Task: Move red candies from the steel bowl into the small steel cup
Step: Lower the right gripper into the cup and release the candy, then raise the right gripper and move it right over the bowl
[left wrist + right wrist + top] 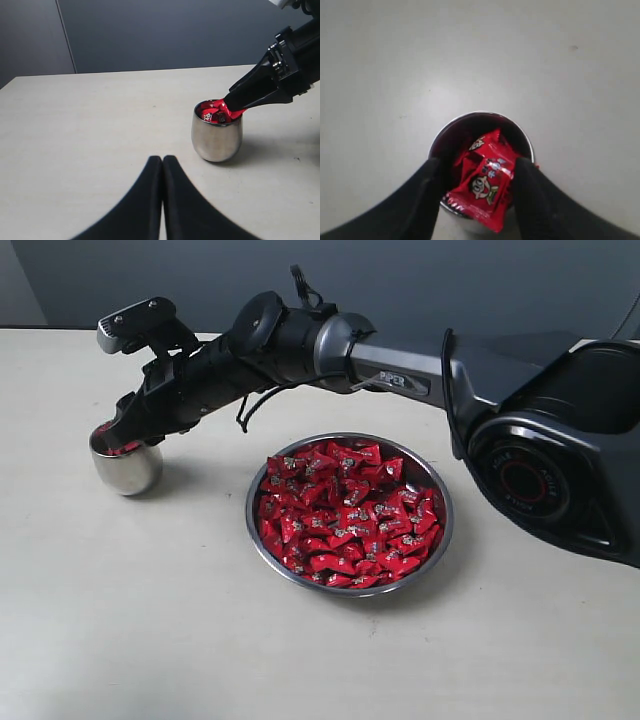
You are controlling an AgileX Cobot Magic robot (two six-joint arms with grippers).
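Right claw (479,167) is hanging open over the small steel cup (127,470), left of the steel bowl (446,525), one candy (485,187) lying between its fingers (427,192) on others inside. Most red candies (345,515) are lying in the bowl, waiting.

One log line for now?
right end effector: open over cup | candy: at cup mouth | bowl: full | left end effector: shut

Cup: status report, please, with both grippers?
Left gripper shut. Right gripper open over cup, candy between its fingers. Bowl full. Nothing in the way.
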